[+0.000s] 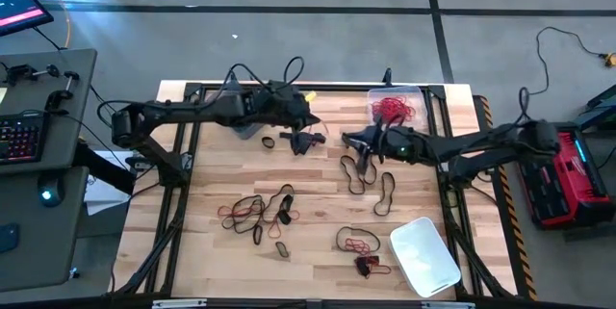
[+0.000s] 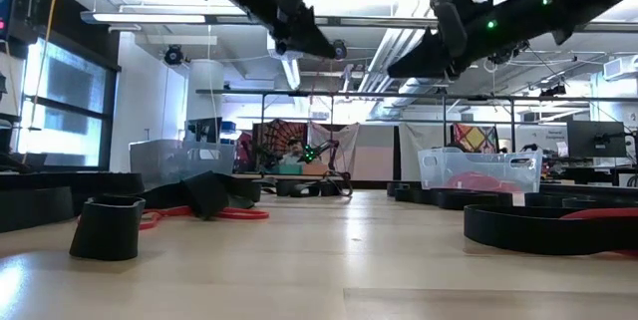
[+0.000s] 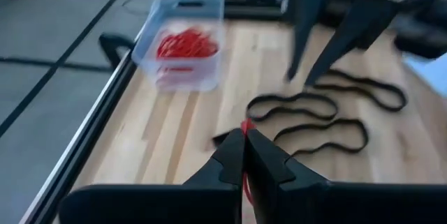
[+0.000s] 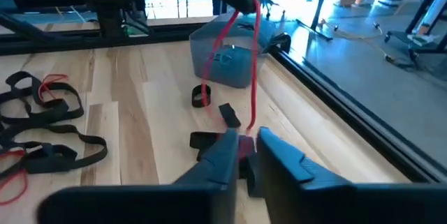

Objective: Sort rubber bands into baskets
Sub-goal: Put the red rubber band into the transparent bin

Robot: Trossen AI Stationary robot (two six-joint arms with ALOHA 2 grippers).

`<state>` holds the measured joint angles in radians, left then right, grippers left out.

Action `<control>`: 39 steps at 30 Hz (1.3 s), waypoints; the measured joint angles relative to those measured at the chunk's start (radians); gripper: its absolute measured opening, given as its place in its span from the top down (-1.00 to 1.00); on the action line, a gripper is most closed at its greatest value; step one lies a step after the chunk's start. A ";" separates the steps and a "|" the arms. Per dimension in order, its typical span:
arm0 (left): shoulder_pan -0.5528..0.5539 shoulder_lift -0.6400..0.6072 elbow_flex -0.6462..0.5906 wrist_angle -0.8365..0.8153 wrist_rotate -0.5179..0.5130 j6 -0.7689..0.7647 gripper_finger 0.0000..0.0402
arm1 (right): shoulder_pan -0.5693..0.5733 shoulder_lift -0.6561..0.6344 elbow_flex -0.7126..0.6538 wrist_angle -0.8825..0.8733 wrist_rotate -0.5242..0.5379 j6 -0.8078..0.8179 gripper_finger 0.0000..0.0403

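L gripper (image 3: 243, 155), pinched shut on a red band (image 4: 253, 56) hanging below it, should travel w/o snagging R gripper (image 4: 248, 148) (fingers slightly apart, hold unclear) just beside, to the red-filled basket (image 1: 416, 94) ahead.

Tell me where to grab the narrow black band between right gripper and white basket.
One long side of the black band, mid-length, from straight above, jaws across the strand. It stands on edge as a narrow loop, so the jaws have an upright wall to catch.
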<state>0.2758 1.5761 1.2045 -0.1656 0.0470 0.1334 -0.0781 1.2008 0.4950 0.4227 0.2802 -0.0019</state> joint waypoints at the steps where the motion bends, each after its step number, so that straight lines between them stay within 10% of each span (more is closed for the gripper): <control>1: -0.006 0.000 0.000 0.015 0.006 0.000 1.00 | 0.004 0.015 0.000 0.016 0.000 -0.009 0.70; 15: -0.102 0.002 0.000 0.066 -0.034 0.019 1.00 | 0.015 0.176 0.182 0.051 -0.082 -0.070 0.18; 32: -0.101 0.002 0.000 0.064 -0.086 0.021 1.00 | 0.022 0.180 0.191 0.053 -0.229 0.023 0.92; 39: -0.101 0.002 0.000 0.063 -0.089 0.021 1.00 | 0.025 0.180 0.191 0.045 -0.229 0.094 0.75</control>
<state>0.1745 1.5780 1.2045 -0.1026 -0.0420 0.1543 -0.0533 1.3804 0.6861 0.4678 0.0517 0.0925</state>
